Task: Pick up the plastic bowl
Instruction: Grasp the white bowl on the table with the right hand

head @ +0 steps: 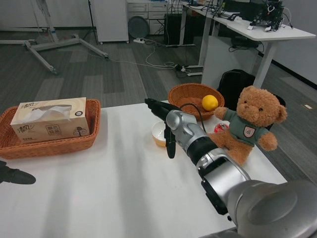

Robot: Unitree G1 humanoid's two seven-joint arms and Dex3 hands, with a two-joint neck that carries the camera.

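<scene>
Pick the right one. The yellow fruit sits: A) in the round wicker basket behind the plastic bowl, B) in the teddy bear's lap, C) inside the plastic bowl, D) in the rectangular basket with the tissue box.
A: the yellow fruit lies inside the round wicker basket at the table's far edge, behind the plastic bowl and beside the teddy bear.
</scene>
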